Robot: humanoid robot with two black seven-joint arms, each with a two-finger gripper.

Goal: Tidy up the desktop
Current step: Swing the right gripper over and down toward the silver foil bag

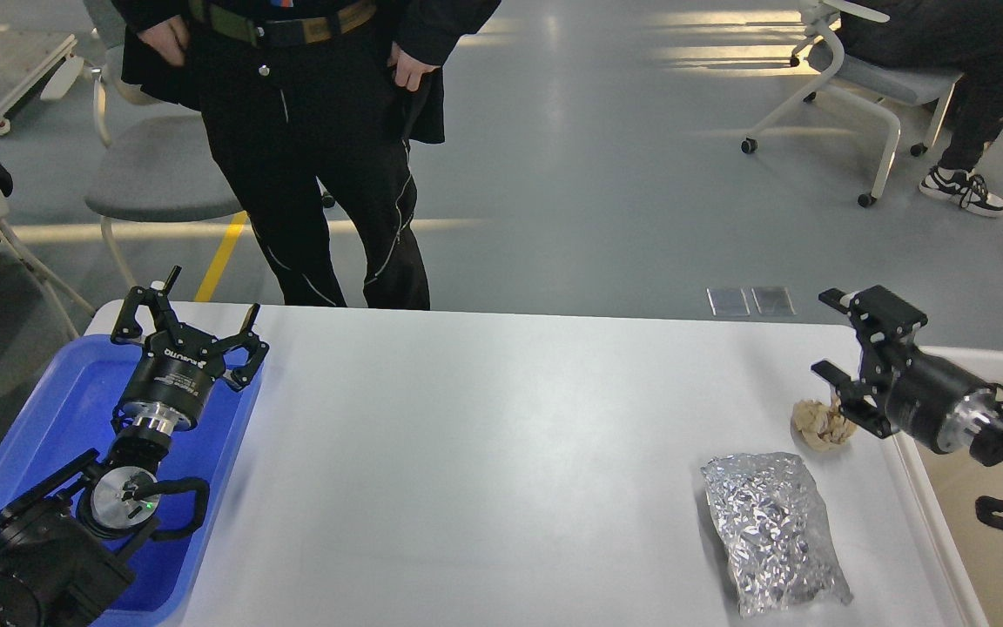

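The white desktop (501, 453) fills the middle of the head view. A crumpled beige paper ball (819, 424) lies near its right edge. A crinkled silver foil bag (771, 531) lies in front of the ball. My right gripper (828, 335) is open, turned sideways to the left, hovering just right of and above the paper ball, holding nothing. My left gripper (192, 309) is open and empty above the far end of the blue tray (49, 435) at the left.
A cream-white bin (989, 540) stands at the table's right edge under my right arm. A person in black (319, 148) stands at the table's far edge. Chairs stand on the grey floor behind.
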